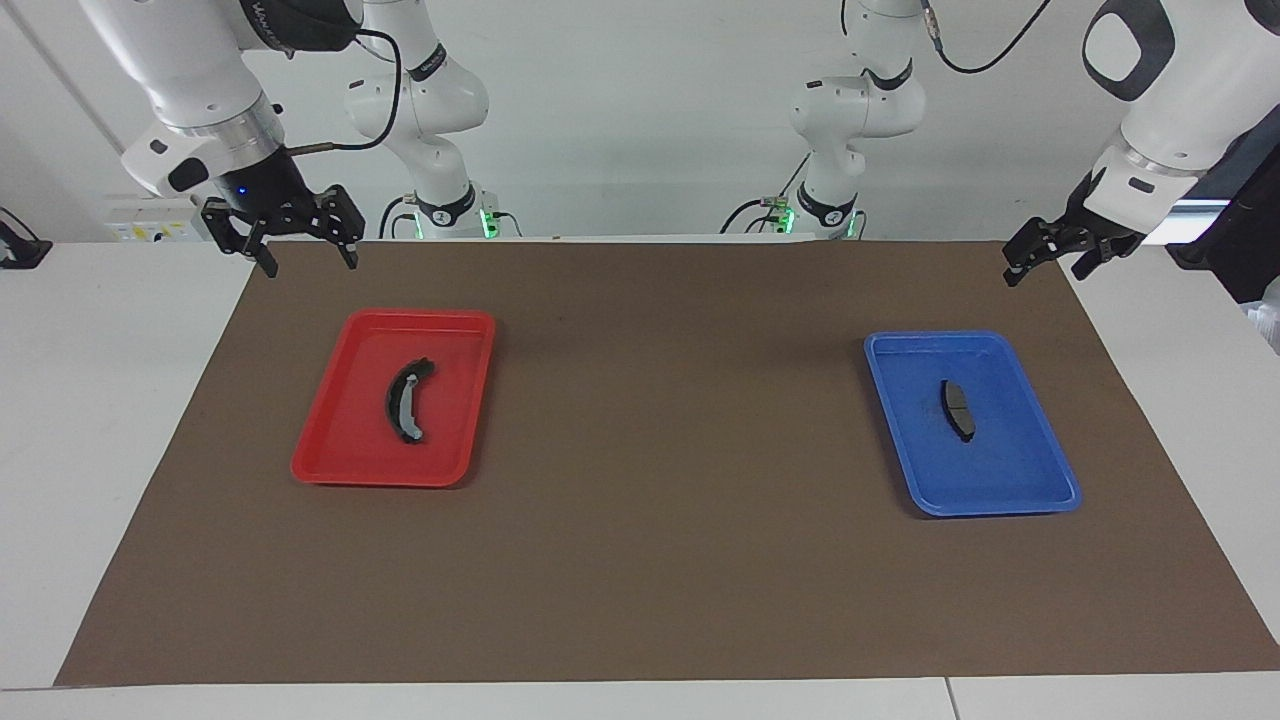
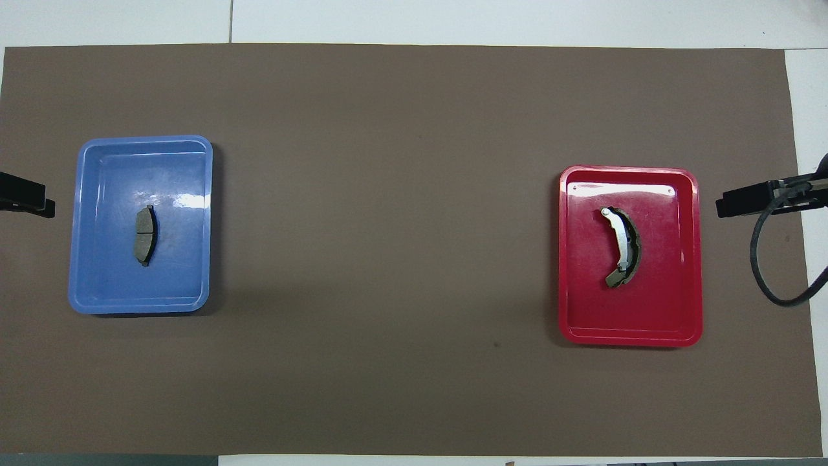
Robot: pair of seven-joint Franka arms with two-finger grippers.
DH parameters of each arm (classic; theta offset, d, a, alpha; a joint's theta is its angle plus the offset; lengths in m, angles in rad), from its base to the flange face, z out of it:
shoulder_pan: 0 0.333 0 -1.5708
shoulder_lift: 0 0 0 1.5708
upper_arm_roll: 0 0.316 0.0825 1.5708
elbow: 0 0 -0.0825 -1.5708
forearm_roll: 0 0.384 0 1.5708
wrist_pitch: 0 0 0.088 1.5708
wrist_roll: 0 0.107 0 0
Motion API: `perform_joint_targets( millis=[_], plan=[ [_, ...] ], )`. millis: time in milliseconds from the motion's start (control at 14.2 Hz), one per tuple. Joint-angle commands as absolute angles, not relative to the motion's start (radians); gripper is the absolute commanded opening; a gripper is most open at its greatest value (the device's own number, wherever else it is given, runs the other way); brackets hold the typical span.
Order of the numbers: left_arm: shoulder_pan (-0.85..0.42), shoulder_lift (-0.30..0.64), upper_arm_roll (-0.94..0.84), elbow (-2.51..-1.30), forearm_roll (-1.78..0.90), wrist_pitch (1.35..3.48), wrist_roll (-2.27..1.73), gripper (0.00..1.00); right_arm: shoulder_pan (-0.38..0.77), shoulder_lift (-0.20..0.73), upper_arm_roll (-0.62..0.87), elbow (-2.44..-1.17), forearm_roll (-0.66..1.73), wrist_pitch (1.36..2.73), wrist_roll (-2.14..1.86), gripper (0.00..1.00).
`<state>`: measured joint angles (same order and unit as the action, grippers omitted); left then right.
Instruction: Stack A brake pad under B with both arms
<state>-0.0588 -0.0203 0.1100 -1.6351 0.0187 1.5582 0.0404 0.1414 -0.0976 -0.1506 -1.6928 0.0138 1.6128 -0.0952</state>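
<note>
The A brake pad (image 1: 958, 409) lies flat in the blue tray (image 1: 1040, 495) toward the left arm's end of the counter (image 1: 660, 560). It looks stiff, dense and thin, best pinched across its short width. B (image 1: 407, 400) rests in the red tray (image 1: 330, 465), well apart. The right gripper (image 1: 298, 252) hangs with fingers apart near that tray; the left gripper (image 1: 1050, 255) waits, fingers apart.

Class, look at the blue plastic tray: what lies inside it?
Inside the blue plastic tray lies only the short flat dark grey brake pad, grooved across its middle. Nothing rests on it; its underside is hidden.
</note>
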Motion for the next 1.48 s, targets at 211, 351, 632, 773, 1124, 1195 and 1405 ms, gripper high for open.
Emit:
perform_joint_targets(
  millis=[211, 351, 632, 773, 1124, 1195, 1405],
  plan=[
    [-0.058, -0.057, 0.11, -1.75, 0.023, 1.713, 0.063, 0.99, 0.15, -0.106, -0.144, -1.7, 0.005, 1.606, -0.087, 1.0],
    [-0.058, -0.055, 0.11, -1.787, 0.023, 1.758, 0.098, 0.99, 0.167, -0.106, -0.144, -1.7, 0.005, 1.606, -0.087, 1.0],
    [-0.057, -0.041, 0.11, -1.922, 0.023, 1.948, 0.104, 0.99, 0.167, -0.106, -0.146, -1.7, 0.005, 1.606, -0.087, 1.0],
    [-0.038, -0.006, 0.11, -1.992, 0.023, 2.054, 0.133, 0.99, 0.167, -0.106, -0.146, -1.7, 0.005, 1.606, -0.087, 1.0],
    [-0.028, 0.084, 0.11, -2.138, 0.021, 2.302, 0.16, 0.99, 0.167, -0.106, -0.146, -1.7, 0.005, 1.606, -0.087, 1.0],
    [-0.02, 0.097, 0.11, -2.166, 0.021, 2.342, 0.163, 0.99, 0.167, -0.106, -0.146, -1.7, 0.005, 1.606, -0.087, 1.0],
    [-0.02, 0.115, 0.11, -2.209, 0.021, 2.372, 0.167, 0.99, 0.167, -0.106, -0.144, -1.7, 0.005, 1.606, -0.087, 1.0]
  ],
)
